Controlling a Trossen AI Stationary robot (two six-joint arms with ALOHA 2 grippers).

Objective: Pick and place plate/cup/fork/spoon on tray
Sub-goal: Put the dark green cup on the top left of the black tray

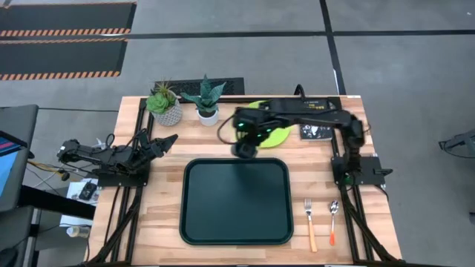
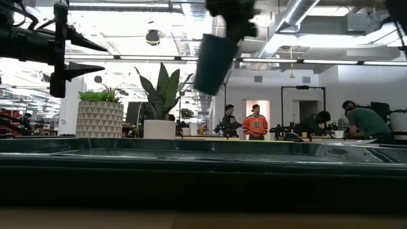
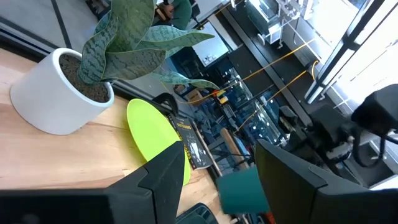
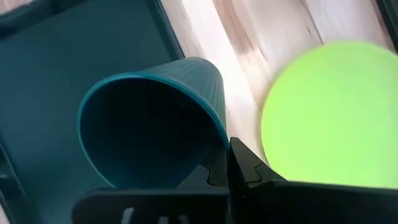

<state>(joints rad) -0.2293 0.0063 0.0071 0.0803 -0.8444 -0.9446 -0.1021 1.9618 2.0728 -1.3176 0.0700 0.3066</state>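
Wooden bench (image 1: 163,215) carries everything, slatted top, one of it. One dark green-black tray (image 1: 236,200) lies flat in the bench's middle, nothing resting on its floor. Two dark arms: the right arm reaches from its base at the right edge across to the tray's far rim; the left arm waits at the left edge, folded over its base.

One lime-green plate (image 1: 276,134) lies on the bench just beyond the tray's far right corner, partly under the right arm; the right wrist view shows it beside the tray rim (image 4: 166,37). One black book (image 1: 318,132) lies just right of the plate. Two potted plants stand at the far edge: a patterned pot (image 1: 168,113) with bushy green leaves, and a white pot (image 1: 208,115) with a spiky snake plant, side by side.

One teal cup (image 2: 215,63) is lifted off the bench, tilted, mouth angled toward the wrist camera, hanging over the tray's far edge. Right claw (image 4: 214,177) is clamped on the cup's wall near its rim. Left claw (image 1: 163,141) hovers off the bench near the patterned pot, fingers parted, nothing between them.

One fork (image 1: 310,224), yellow-orange handle, lies on the bench right of the tray. One spoon (image 1: 333,221), red-orange handle, lies just beside it, parallel, both apart from the tray.
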